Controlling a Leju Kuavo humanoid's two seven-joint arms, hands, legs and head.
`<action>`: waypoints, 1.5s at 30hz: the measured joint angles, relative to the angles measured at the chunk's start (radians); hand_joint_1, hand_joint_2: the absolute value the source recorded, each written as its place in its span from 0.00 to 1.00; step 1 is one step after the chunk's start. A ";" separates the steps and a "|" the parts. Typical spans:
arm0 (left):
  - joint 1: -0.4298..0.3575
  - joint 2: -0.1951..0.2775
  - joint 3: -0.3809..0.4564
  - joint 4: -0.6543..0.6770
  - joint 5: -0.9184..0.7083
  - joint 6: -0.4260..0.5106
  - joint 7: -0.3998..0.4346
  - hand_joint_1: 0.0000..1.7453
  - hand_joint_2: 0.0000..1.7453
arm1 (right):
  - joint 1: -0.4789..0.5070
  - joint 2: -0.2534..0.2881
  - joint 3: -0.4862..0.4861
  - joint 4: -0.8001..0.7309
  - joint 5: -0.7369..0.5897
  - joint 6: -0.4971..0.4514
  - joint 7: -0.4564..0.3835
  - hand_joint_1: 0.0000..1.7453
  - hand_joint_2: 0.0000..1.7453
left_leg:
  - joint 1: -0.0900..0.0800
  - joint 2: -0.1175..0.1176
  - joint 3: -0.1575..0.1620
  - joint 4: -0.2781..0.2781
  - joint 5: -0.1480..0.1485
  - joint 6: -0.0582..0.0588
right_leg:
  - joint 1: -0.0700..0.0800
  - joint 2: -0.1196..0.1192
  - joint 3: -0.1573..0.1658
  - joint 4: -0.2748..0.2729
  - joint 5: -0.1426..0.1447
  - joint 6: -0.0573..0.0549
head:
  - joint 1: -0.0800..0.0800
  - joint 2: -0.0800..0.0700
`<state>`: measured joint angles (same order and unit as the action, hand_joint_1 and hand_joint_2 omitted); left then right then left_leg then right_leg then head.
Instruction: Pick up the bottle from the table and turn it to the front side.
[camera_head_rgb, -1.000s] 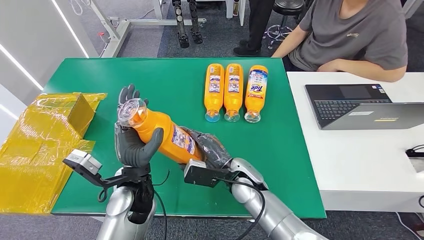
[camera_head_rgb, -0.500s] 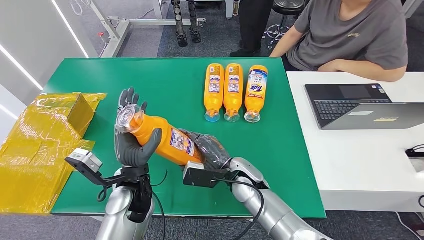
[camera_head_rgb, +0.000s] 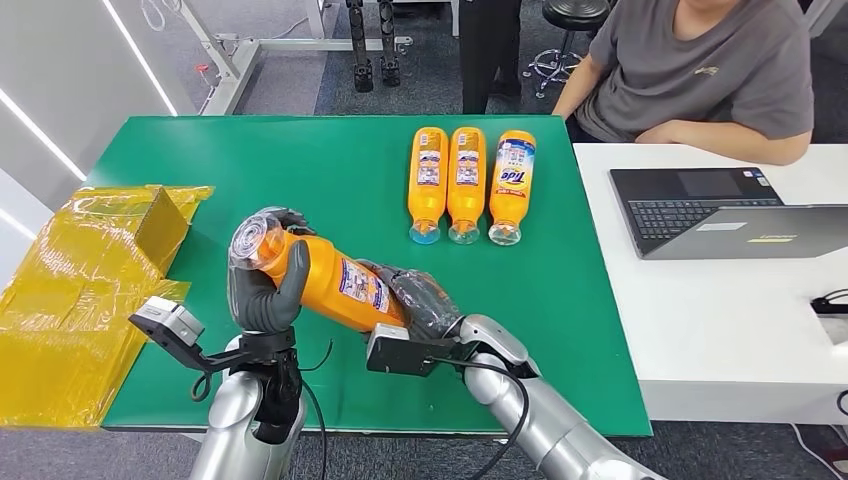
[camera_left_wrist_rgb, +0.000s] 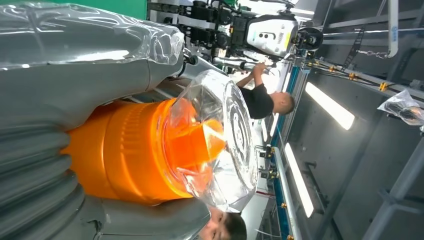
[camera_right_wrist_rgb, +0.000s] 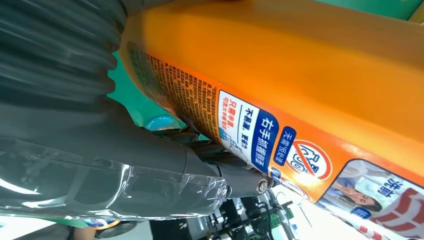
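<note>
An orange bottle (camera_head_rgb: 330, 280) with a clear cap (camera_head_rgb: 250, 240) is held tilted above the green table (camera_head_rgb: 330, 170), cap end up and to the left. My left hand (camera_head_rgb: 262, 290) wraps its fingers around the neck just below the cap. My right hand (camera_head_rgb: 420, 300) grips the bottle's lower body. The left wrist view looks along the bottle (camera_left_wrist_rgb: 125, 155) onto its clear cap (camera_left_wrist_rgb: 220, 140). The right wrist view has the bottle's printed back label (camera_right_wrist_rgb: 260, 135) close up, with my right hand's fingers (camera_right_wrist_rgb: 150, 165) under it.
Three more orange bottles (camera_head_rgb: 468, 185) lie side by side at the table's far middle. Crumpled yellow plastic and a box (camera_head_rgb: 90, 280) cover the left edge. A person (camera_head_rgb: 700, 70) sits at a white desk with a laptop (camera_head_rgb: 730, 210) on the right.
My left hand's fingers, spread behind the cap a second ago, have curled around the bottle's neck. The bottle's cap end has dipped slightly. My right hand keeps its grip.
</note>
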<state>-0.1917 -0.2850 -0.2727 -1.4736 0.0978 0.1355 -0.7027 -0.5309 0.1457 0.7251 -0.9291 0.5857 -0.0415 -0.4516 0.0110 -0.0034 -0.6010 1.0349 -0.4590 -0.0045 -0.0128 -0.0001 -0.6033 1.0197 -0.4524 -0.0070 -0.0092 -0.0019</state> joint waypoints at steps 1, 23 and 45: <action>0.000 0.000 0.000 0.000 0.000 -0.001 0.000 1.00 1.00 | 0.000 0.000 0.000 0.000 0.000 0.000 0.000 1.00 1.00 | 0.000 0.000 0.000 0.000 0.000 0.000 | 0.000 0.000 0.000 0.000 0.000 0.000 | 0.000 0.000; -0.006 -0.005 0.005 0.000 0.010 0.001 0.000 1.00 1.00 | 0.121 0.035 -0.096 -0.138 -0.174 -0.218 -0.059 0.00 1.00 | 0.000 0.000 0.000 0.000 0.000 0.000 | 0.000 0.000 0.000 0.000 0.000 0.000 | 0.000 0.000; 0.014 0.146 -0.025 -0.038 -0.327 0.511 0.001 1.00 1.00 | 0.289 0.014 -0.095 -0.376 -0.463 -0.469 -0.247 0.00 1.00 | 0.000 0.000 0.000 -0.001 0.000 0.000 | 0.000 0.000 0.000 0.000 0.000 0.000 | 0.000 0.000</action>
<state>-0.1776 -0.1388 -0.2976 -1.5117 -0.2293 0.6464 -0.7020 -0.2418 0.1598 0.6306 -1.3052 0.1226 -0.5105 -0.6989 0.0112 -0.0031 -0.6010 1.0341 -0.4590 -0.0046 -0.0126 0.0001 -0.6037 1.0199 -0.4527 -0.0071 -0.0092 -0.0019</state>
